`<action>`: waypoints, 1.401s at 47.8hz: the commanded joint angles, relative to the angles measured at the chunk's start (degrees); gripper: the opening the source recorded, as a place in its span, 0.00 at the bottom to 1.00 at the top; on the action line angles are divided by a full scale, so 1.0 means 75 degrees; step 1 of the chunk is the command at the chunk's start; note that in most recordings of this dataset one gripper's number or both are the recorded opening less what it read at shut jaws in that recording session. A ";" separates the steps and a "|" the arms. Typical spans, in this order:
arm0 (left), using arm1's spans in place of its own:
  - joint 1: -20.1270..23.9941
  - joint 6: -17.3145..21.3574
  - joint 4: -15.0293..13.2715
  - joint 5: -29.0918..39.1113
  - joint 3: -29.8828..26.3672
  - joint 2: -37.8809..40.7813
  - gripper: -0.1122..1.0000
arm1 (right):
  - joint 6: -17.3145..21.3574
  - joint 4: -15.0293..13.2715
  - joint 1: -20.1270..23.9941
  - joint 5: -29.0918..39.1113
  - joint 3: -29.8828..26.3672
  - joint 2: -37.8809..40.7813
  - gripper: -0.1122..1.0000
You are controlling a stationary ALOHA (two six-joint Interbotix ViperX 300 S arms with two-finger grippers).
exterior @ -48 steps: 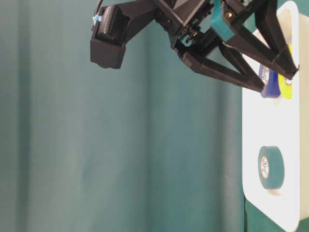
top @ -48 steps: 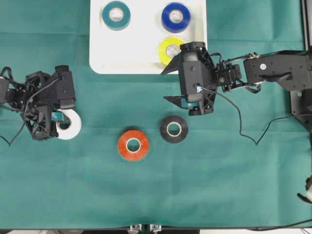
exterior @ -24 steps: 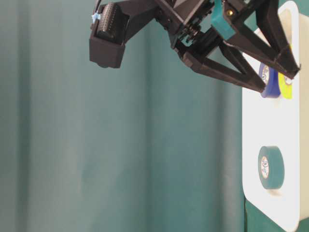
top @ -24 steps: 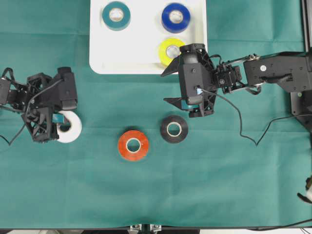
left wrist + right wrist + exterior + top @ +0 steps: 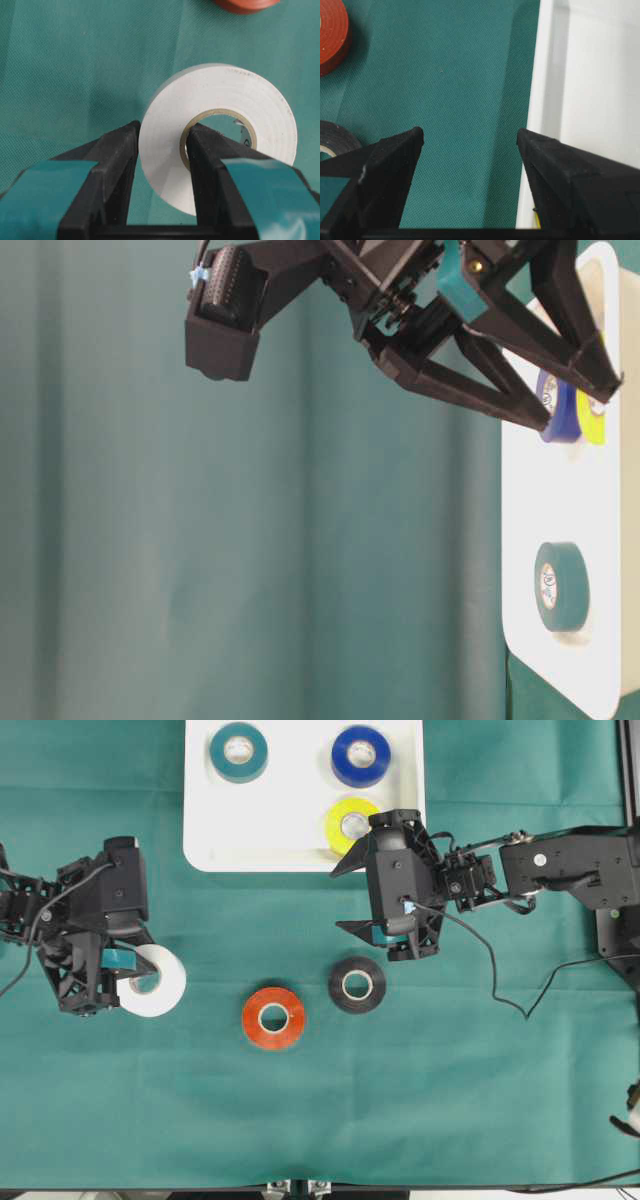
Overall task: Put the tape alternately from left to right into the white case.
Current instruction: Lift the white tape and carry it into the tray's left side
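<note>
Take the white case (image 5: pixel 300 830) as your landmark: it sits at the far edge of the green cloth (image 5: pixel 450 1100), and it already holds three rolls, a teal roll (image 5: pixel 238 751) in its far left part, a blue roll (image 5: pixel 361 755) in its far right part, and a yellow roll (image 5: pixel 350 823) just nearer than the blue one, by the case's near right corner. Your left gripper (image 5: pixel 160 150) is well to the near left of the case, and its jaws are clamped on the white tape roll (image 5: pixel 152 982): in the left wrist view you see one finger (image 5: pixel 210 165) through the roll's core and the other against its outer face, pinching the wall of the roll (it is clear of the cloth). Your right gripper (image 5: pixel 352 895) hangs just off the case's near right corner with its jaws spread wide and nothing between them; in the right wrist view you see bare cloth in the gap and the case's rim beside one finger. Two rolls lie flat on the cloth nearer to you than the case: an orange-red roll (image 5: pixel 273 1018) below its middle, and a black roll (image 5: pixel 357 985) below its right part, close under the right gripper.
</note>
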 commanded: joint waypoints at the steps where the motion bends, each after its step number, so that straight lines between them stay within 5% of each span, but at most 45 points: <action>1: 0.0012 0.0000 0.0000 -0.0023 -0.0141 -0.0141 0.07 | 0.0012 0.0023 0.0023 -0.0070 -0.0059 -0.0129 0.84; 23: 0.0820 0.0129 0.0035 -0.0293 -0.0281 -0.0082 0.07 | 0.0000 0.0023 0.0023 -0.0059 -0.0094 -0.0129 0.84; 45: 0.2613 0.1910 0.0035 -0.1090 -0.0598 0.0352 0.07 | 0.0000 0.0023 0.0023 -0.0059 -0.0059 -0.0129 0.84; 67: 0.3586 0.2848 0.0035 -0.1090 -0.1488 0.1793 0.07 | 0.0000 0.0023 0.0023 -0.0070 -0.0047 -0.0117 0.84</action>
